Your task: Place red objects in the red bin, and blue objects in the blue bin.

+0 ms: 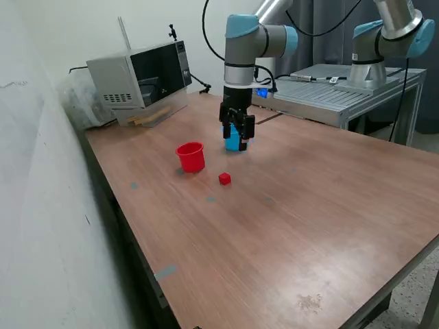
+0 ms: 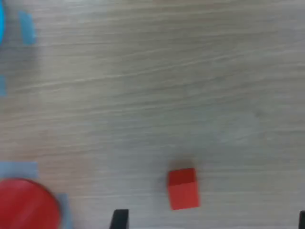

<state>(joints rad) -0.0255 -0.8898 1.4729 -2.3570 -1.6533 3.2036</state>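
Gripper [image 1: 237, 134] hangs directly over the blue cup [image 1: 234, 142], fingers low at its rim and hiding most of it. Jaws are open: the wrist view shows only dark fingertip edges, well apart at the frame border, with nothing visibly between them. Taking the red cup [image 1: 191, 156] as landmark: it stands upright on the wooden table [image 1: 329, 205]; the blue cup sits just beyond it toward the exterior view's right; one red cube [image 1: 224, 179] lies near it on the camera side, apart from its base. In the wrist view the same cube [image 2: 183, 188] lies clear of the red cup rim [image 2: 26, 206]. No blue cubes are visible on the table, and whether any are in the blue cup cannot be seen. Risks, as judged: a finger could catch the blue cup's rim on retreat and tip it; a grasp on the red cube could nudge it against the red cup, or release it off-centre and bounce it off the rim.
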